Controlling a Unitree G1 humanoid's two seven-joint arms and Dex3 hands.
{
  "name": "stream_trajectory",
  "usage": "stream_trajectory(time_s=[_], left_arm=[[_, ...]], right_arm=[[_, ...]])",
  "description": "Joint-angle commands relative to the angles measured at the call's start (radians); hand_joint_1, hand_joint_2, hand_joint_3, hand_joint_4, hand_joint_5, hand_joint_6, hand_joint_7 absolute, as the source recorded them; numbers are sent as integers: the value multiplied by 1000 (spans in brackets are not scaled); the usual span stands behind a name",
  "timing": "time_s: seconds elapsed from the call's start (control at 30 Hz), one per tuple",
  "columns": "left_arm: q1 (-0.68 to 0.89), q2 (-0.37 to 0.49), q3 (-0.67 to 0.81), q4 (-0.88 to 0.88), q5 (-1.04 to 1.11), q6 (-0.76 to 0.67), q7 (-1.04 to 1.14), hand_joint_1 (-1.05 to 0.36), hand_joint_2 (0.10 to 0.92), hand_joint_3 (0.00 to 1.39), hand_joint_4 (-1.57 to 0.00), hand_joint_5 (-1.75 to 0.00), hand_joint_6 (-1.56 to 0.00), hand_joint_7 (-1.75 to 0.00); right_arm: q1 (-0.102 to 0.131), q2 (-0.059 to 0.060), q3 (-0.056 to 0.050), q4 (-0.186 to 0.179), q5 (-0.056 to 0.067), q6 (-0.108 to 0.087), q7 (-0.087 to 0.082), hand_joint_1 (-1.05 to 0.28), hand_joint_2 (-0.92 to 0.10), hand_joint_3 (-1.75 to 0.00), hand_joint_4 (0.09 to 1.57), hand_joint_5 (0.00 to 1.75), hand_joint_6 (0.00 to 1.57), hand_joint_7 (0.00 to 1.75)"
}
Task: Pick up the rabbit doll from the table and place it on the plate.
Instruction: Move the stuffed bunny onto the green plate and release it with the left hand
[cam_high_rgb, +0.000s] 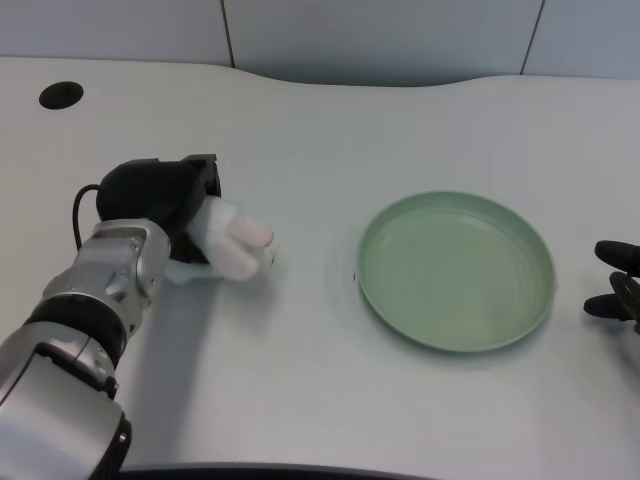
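The rabbit doll (235, 245) looks like soft fuzzy plush, white with pale pink bits. The plate (456, 270) is smooth green plastic by the look of it, with a dull satin sheen. The bench (300, 380) is matt white with a fine texture. The left hand (165, 205) is matt black; its forearm (95, 290) is brushed silver metal.

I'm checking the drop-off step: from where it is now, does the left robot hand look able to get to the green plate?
Probably yes. The left robot hand is at the rabbit doll, and only bare white table lies between them and the empty green plate. Actual arm reach can't be judged.
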Motion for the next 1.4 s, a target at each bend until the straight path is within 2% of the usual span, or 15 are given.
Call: stream_trajectory(time_s=[0.03,0.07,0.13,0.23,0.3,0.33,0.43,0.47,0.5,0.57,0.7,0.87,1.2,1.3,1.4], left_arm=[[-14,-9,45,6,-41,25,-40,-190,920,148,-600,-1635,-542,-1399],[-23,-16,73,3,-70,31,-66,-195,921,152,-590,-1620,-557,-1347],[-40,-26,112,-1,-109,41,-101,-154,893,94,-571,-1695,-543,-1583],[-63,-38,148,-7,-144,42,-138,-143,883,56,-569,-1617,-545,-1661],[-73,-43,164,-10,-157,40,-155,-162,913,62,-452,-1328,-532,-1109],[-91,-50,166,-13,-160,42,-176,-164,917,62,-438,-1287,-540,-1019],[-127,-69,170,-20,-169,46,-218,-175,914,34,-473,-1433,-585,-1095],[-140,-79,175,-23,-176,45,-234,-155,893,23,-595,-1618,-619,-1477],[-149,-86,179,-25,-180,45,-245,-132,882,18,-671,-1681,-653,-1608],[-161,-97,182,-28,-183,36,-263,-114,874,14,-730,-1729,-681,-1710],[-184,-126,180,-30,-188,31,-291,-88,865,11,-803,-1746,-661,-1745],[-204,-179,162,-32,-177,36,-294,-87,864,12,-724,-1746,-638,-1746],[-215,-231,136,-31,-164,43,-287,-70,882,25,-710,-1746,-619,-1746],[-228,-302,109,-34,-145,28,-284,-110,896,36,-739,-1746,-631,-1746],[-231,-343,92,-32,-134,20,-290,-155,886,36,-780,-1746,-647,-1746]], right_arm=[[2,-10,-7,1,10,-4,1,-425,-921,-264,829,753,988,8],[0,-11,-6,5,9,-5,0,-425,-921,-263,829,753,988,8],[-3,-13,-5,11,6,-3,-4,-435,-921,-258,839,755,996,11],[-6,-14,-1,12,1,0,-7,-414,-921,-262,830,742,983,4],[-8,-14,2,11,-1,2,-10,-410,-921,-264,829,738,980,3],[-10,-12,3,13,-1,1,-10,-409,-921,-265,829,736,980,2],[-16,-7,3,17,3,4,-4,-431,-921,-254,839,742,981,3],[-20,-6,4,19,3,9,-4,-436,-921,-248,836,740,984,5],[-22,-5,4,19,3,13,-5,-434,-921,-245,835,739,986,5],[-25,-3,7,22,0,15,-8,-433,-921,-242,834,737,987,6],[-31,2,17,23,-10,18,-16,-429,-921,-247,831,735,984,4],[-36,15,21,33,-6,-1,-8,-414,-921,-255,840,742,984,4],[-41,18,33,42,-9,-14,-13,-409,-921,-254,823,750,990,6],[-46,23,33,53,0,-24,13,-391,-921,-264,768,807,979,7],[-49,27,33,62,-1,-35,19,-400,-921,-267,740,819,976,6]])
